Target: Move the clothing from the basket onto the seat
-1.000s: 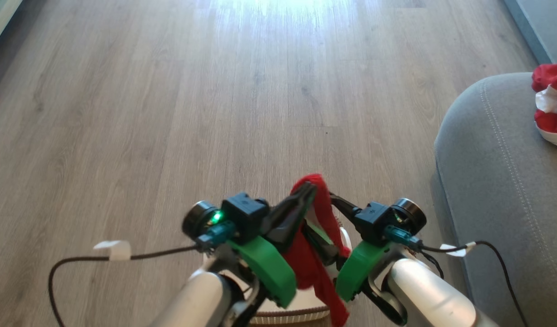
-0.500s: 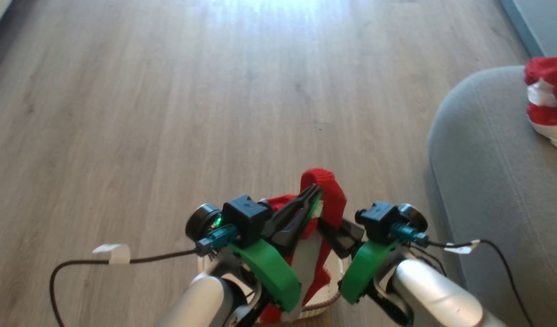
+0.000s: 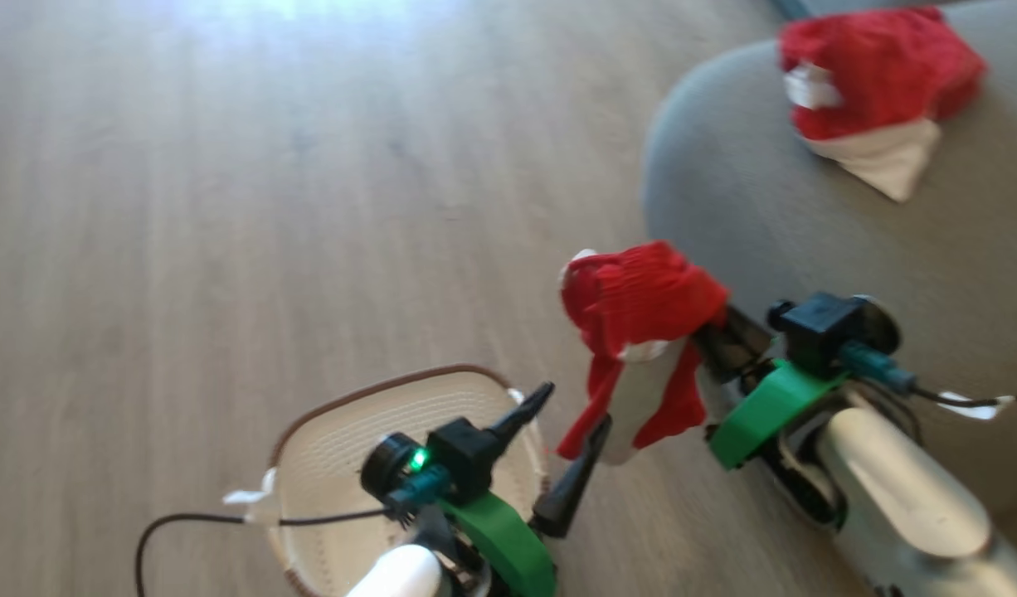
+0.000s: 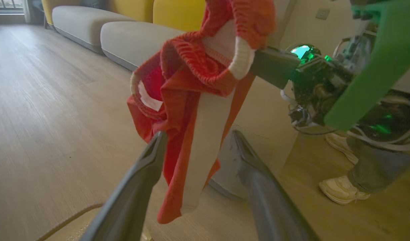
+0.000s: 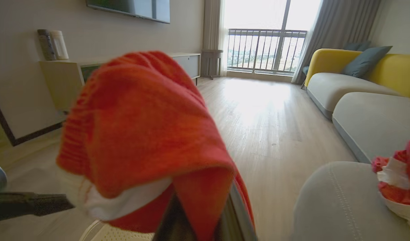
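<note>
My right gripper (image 3: 712, 336) is shut on a red and white knitted garment (image 3: 641, 307), which hangs in the air between the basket and the seat. In the right wrist view the garment (image 5: 141, 127) drapes over my fingers (image 5: 178, 221). My left gripper (image 3: 571, 410) stands open above the far right rim of the cream basket (image 3: 376, 390); the hanging garment (image 4: 191, 83) dangles just beyond its spread fingers (image 4: 148, 167). No fabric shows in the visible part of the basket's inside. A second red and white garment (image 3: 873, 91) lies on the grey seat (image 3: 724, 191).
Pale wood floor (image 3: 226, 207) spreads to the left and ahead. Grey and yellow sofas (image 5: 352, 87) stand farther back, a low cabinet (image 5: 68, 77) along the wall. A person's pale shoes (image 4: 342, 190) are on the floor behind my right arm.
The camera has turned toward the seat. My left gripper has let go of the garment, opened and dropped toward the basket. My right gripper has carried the garment up and right.
</note>
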